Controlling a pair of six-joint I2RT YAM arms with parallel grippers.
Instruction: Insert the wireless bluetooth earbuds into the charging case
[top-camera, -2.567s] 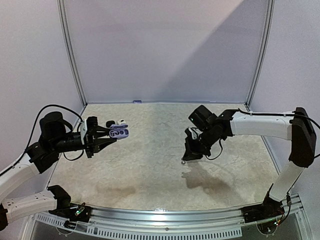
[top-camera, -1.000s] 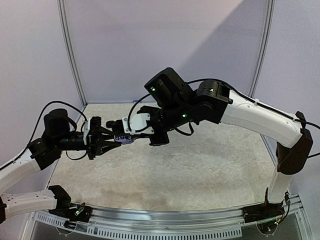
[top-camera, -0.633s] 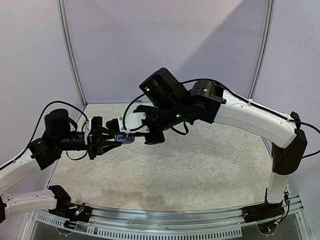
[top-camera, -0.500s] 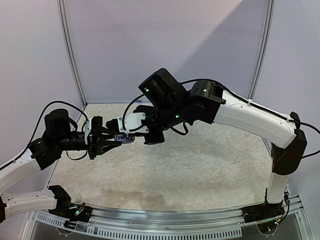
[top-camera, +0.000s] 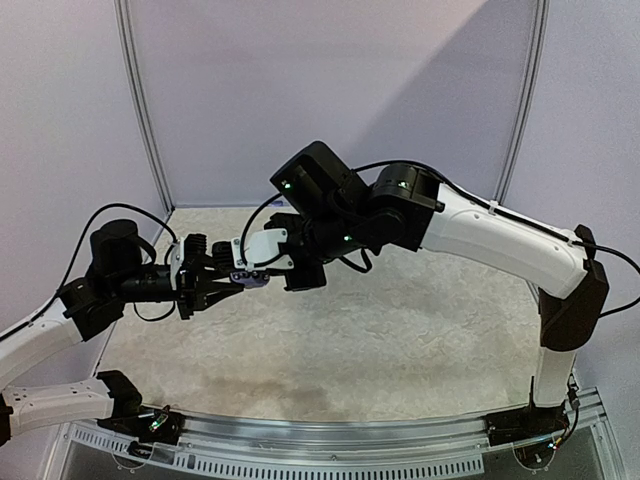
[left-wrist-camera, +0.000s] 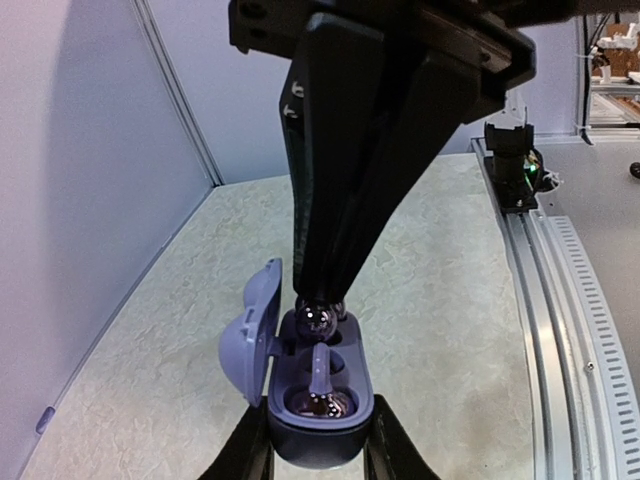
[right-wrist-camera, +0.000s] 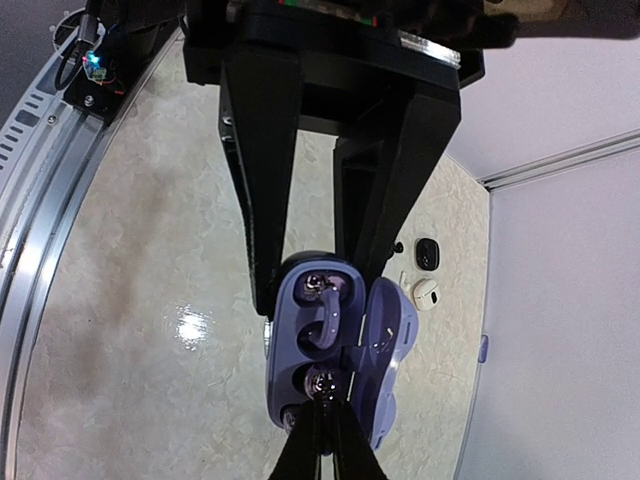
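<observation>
My left gripper (top-camera: 228, 284) is shut on the purple charging case (left-wrist-camera: 320, 405), held in the air with its lid (left-wrist-camera: 250, 335) swung open to the left. One purple earbud (left-wrist-camera: 318, 385) lies seated in the slot nearest the left fingers. My right gripper (right-wrist-camera: 325, 420) reaches across from the right. Its narrow fingertips are pinched shut on a second shiny earbud (right-wrist-camera: 322, 380), which sits at the mouth of the case's far slot (left-wrist-camera: 318, 320). Seen from above, the two grippers meet tip to tip over the left part of the table at the case (top-camera: 250, 278).
A small black rounded piece (right-wrist-camera: 428, 253) and a small white one (right-wrist-camera: 426, 291) lie on the table by the back-left wall; I cannot tell whether they are buds or cases. The pale table (top-camera: 400, 330) spreads below both arms, with a metal rail (top-camera: 330, 432) along the front.
The right arm has swung up from the table's right side to the held case and has edged a little further left over the last second. The left arm and case stay put.
</observation>
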